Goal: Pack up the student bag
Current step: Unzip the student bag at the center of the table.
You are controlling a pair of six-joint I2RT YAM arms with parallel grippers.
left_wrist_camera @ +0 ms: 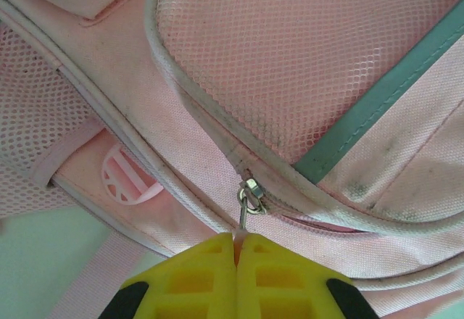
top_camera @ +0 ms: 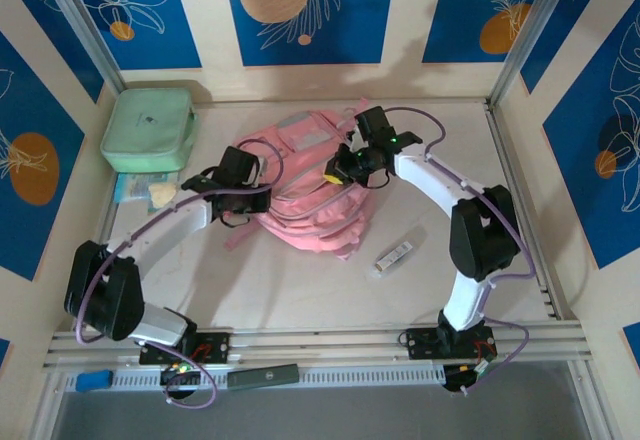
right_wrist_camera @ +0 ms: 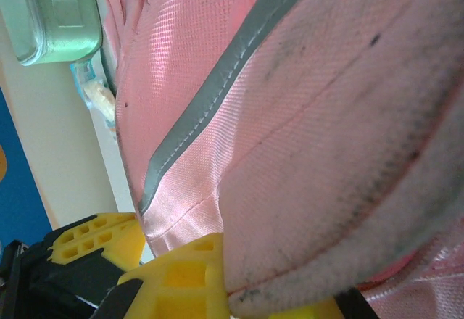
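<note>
Because the left pincer (left_wrist_camera: 235, 243) is pressed together on the metal zipper pull (left_wrist_camera: 249, 197) of the student bag (top_camera: 300, 195), which lies in the middle of the table (top_camera: 300, 290), the zip should, I judge, be drawn along its curved track and not lifted. Meanwhile the right pincer (right_wrist_camera: 148, 254), pinching a fabric edge of the bag, should hold the cloth tight against this pull. No writing can be read: the label on the small tube (top_camera: 393, 255) is too small, and the far mint-green case (top_camera: 148, 127) shows only a faint mark.

Student bag (top_camera: 305, 210) on table (top_camera: 300, 295) centre; case (top_camera: 148, 128) behind-left; packets (top_camera: 145, 192) before case; tube (top_camera: 393, 254) right-front.
</note>
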